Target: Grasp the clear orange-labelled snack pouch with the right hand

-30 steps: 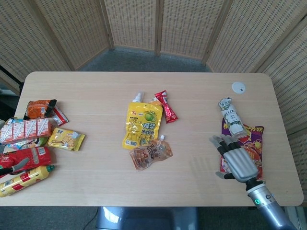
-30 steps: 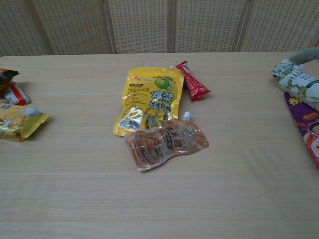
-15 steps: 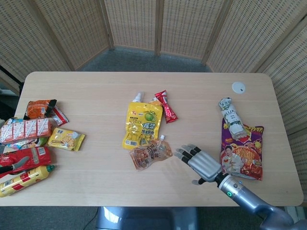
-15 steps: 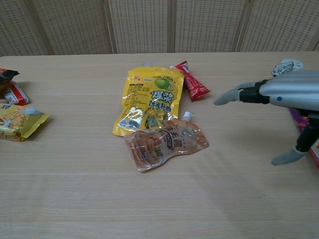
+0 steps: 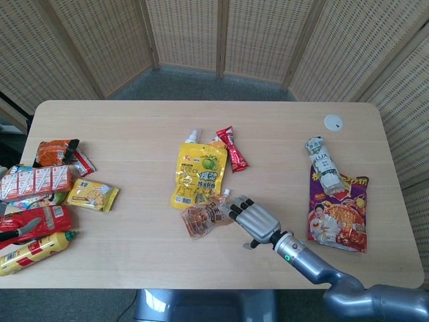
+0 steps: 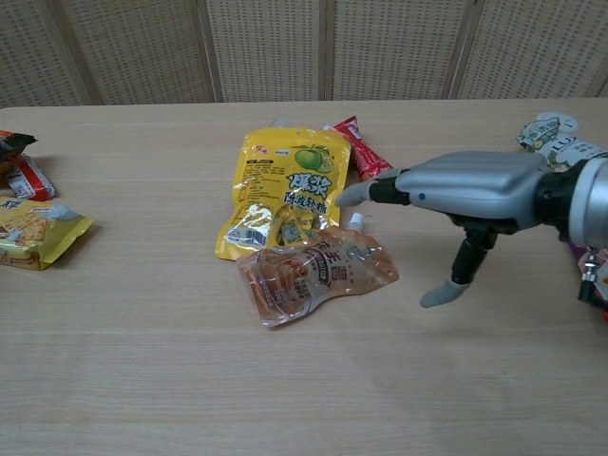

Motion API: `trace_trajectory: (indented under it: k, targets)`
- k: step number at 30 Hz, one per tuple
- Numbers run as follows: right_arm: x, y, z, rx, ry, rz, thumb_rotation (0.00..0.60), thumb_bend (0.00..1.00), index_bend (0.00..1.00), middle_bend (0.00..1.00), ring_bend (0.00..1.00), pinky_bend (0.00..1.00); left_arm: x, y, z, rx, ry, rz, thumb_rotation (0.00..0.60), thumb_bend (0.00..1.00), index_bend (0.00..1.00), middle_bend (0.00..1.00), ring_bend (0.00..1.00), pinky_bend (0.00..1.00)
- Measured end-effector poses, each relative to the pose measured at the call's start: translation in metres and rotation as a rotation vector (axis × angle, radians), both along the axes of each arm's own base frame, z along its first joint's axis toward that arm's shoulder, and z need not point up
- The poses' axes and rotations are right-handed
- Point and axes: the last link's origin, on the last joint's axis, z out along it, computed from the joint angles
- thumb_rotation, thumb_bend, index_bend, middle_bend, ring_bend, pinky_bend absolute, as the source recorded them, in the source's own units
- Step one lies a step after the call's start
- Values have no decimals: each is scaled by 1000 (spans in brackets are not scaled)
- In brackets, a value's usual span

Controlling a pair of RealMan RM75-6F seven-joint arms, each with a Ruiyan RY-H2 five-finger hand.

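The clear orange-labelled snack pouch (image 5: 208,216) (image 6: 313,273) lies flat near the table's middle, its white spout pointing away from me. My right hand (image 5: 256,221) (image 6: 465,193) hovers just to the pouch's right, fingers stretched out toward it and thumb hanging down. It holds nothing. In the head view its fingertips (image 5: 236,204) reach the pouch's right edge; the chest view shows them above the table, apart from the pouch. A finger of my left hand is in view at the left edge.
A yellow pouch (image 5: 199,172) and a red sachet (image 5: 232,148) lie just behind the clear pouch. A purple snack bag (image 5: 338,213) and a white wrapped bar (image 5: 322,164) lie at the right. Several snack packs (image 5: 47,194) crowd the left edge. A white cap (image 5: 333,122) sits far right.
My right hand has swept left from beside the purple bag across the table to the clear pouch's right edge. The pouch has not moved.
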Motion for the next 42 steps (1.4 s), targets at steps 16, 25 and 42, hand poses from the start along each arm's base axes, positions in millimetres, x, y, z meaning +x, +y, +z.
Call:
trace_trajectory:
  k: [16, 25, 42]
  targets:
    - [31, -11, -60, 38, 23, 30, 600, 231, 0, 0, 0, 0, -1, 1, 2, 4, -17, -4, 387, 0, 0, 0, 0, 0]
    - [31, -30, -75, 26, 13, 10, 600, 267, 0, 0, 0, 0, -2, 0, 5, 12, -23, -2, 388, 0, 0, 0, 0, 0]
    - [26, -40, -100, 5, 0, -15, 600, 267, 0, 0, 0, 0, -4, 2, 4, 7, -18, 7, 388, 0, 0, 0, 0, 0]
